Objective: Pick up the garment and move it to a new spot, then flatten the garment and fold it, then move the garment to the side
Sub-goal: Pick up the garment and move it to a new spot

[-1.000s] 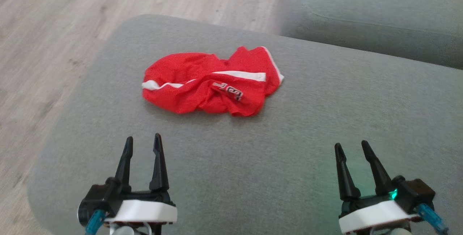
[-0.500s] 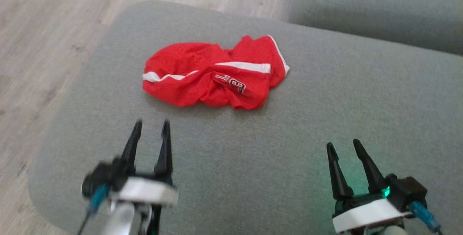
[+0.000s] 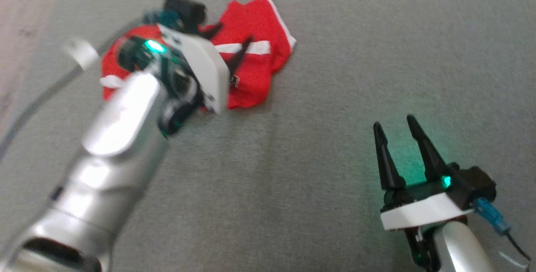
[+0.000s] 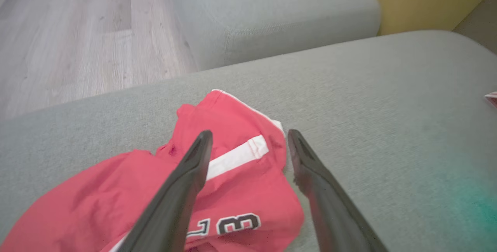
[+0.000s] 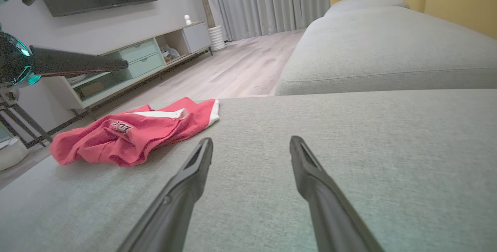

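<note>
A crumpled red garment [image 3: 255, 33] with a white stripe and dark lettering is seen lying on the grey sofa cushion [image 3: 335, 96], toward its far left corner and close to the edge that borders the wooden floor [image 4: 77, 30]. The left gripper [image 3: 234, 41] is held above the garment with its jaws spread wide. In the left wrist view the two dark fingers are seen astride the white stripe, one over the red cloth [image 4: 233, 174] and the other over the garment's right border. Whether the fingertips touch the fabric cannot be told, and nothing is gripped. The right gripper [image 3: 393, 122] is held low over bare cushion near the near right corner, well apart from the garment, its jaws likewise spread wide and empty. In the right wrist view the garment [image 5: 128, 131] is seen ahead and to the left of that gripper's fingers.
</note>
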